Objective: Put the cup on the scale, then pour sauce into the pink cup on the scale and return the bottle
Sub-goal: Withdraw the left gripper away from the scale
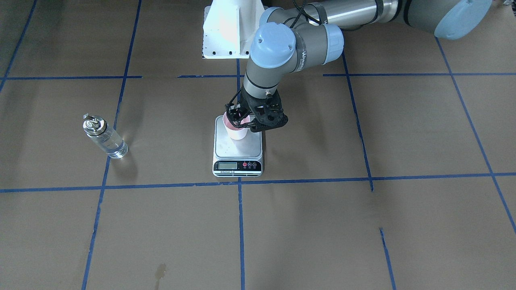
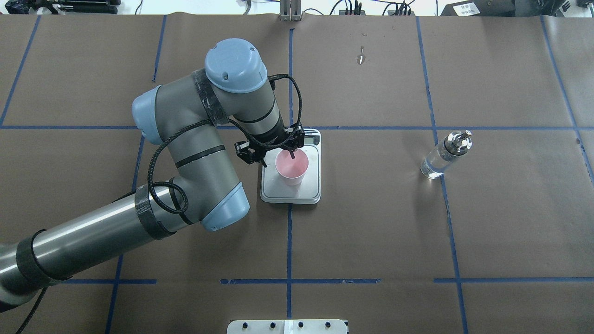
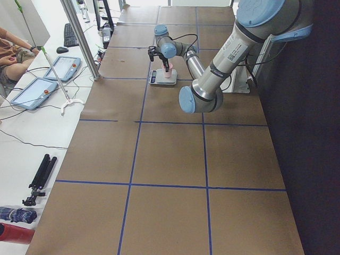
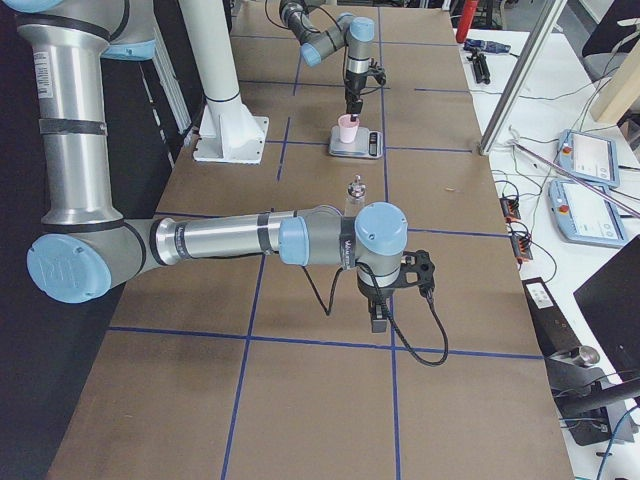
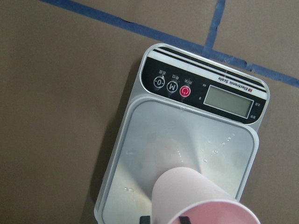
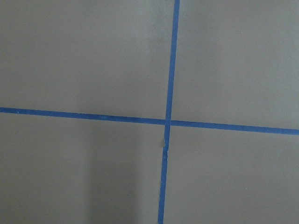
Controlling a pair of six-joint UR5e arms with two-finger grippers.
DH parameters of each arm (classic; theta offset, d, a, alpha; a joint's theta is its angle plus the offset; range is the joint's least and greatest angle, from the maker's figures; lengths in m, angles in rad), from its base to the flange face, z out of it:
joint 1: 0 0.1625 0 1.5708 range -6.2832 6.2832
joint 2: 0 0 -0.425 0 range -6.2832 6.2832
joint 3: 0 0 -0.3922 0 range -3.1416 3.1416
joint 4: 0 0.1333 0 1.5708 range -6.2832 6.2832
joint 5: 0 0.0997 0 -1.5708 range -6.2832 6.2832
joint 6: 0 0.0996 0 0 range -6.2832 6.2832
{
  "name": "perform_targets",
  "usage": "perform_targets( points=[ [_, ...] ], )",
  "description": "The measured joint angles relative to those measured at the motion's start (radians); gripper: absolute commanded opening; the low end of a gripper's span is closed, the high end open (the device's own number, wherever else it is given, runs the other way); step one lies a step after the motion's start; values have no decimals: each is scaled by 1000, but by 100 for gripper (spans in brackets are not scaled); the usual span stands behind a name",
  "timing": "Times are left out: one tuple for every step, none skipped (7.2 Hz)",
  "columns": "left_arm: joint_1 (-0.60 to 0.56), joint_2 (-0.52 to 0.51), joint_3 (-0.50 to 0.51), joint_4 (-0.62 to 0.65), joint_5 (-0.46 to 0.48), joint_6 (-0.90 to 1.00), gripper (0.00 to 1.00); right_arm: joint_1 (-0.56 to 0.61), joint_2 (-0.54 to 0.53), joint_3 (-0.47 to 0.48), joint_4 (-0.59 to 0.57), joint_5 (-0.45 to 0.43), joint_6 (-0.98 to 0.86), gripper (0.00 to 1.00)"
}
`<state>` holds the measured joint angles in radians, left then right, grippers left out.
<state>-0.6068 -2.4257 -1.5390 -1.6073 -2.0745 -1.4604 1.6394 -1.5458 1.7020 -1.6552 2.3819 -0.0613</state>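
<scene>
The pale pink cup [image 1: 237,131] stands upright on the back half of the scale [image 1: 238,155], at or just above its steel platform. My left gripper [image 1: 241,120] is opening at the cup's rim, one finger inside and one outside, as the overhead view [image 2: 285,155] shows. The left wrist view shows the cup [image 5: 196,196] over the platform [image 5: 187,135], below the display. The clear glass bottle [image 2: 441,157] with its metal spout stands alone, far to the scale's right in the overhead view. My right gripper [image 4: 380,318] hangs over bare table, far from all of this; I cannot tell if it is open.
The table is brown paper with blue tape lines. The white robot base [image 1: 229,28] stands behind the scale. A small wet stain [image 1: 161,272] lies near the operators' edge. Tablets and cables lie on the side benches [image 4: 590,160].
</scene>
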Motion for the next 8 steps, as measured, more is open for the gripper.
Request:
perform_targets(
  points=[
    [-6,7,-37,21,2,2,100,-1,2,3,-1,0,0,100],
    [-14,22,-92,59,3,4,100,-1,5,5,-1,0,-1,100],
    [-22,50,-167,97,3,7,100,-1,5,7,1,2,-1,100],
    [-28,88,-254,131,1,19,100,-1,5,8,3,5,0,100],
    [-40,129,-348,183,-1,60,100,-1,4,19,4,12,0,100],
    [-62,166,-437,253,-2,126,100,0,-9,59,0,16,-1,100],
    [-97,212,-516,304,-3,201,100,0,-38,134,-5,16,-1,100],
    [-139,270,-582,328,-3,280,100,-6,-71,221,-17,15,-1,100]
  ],
)
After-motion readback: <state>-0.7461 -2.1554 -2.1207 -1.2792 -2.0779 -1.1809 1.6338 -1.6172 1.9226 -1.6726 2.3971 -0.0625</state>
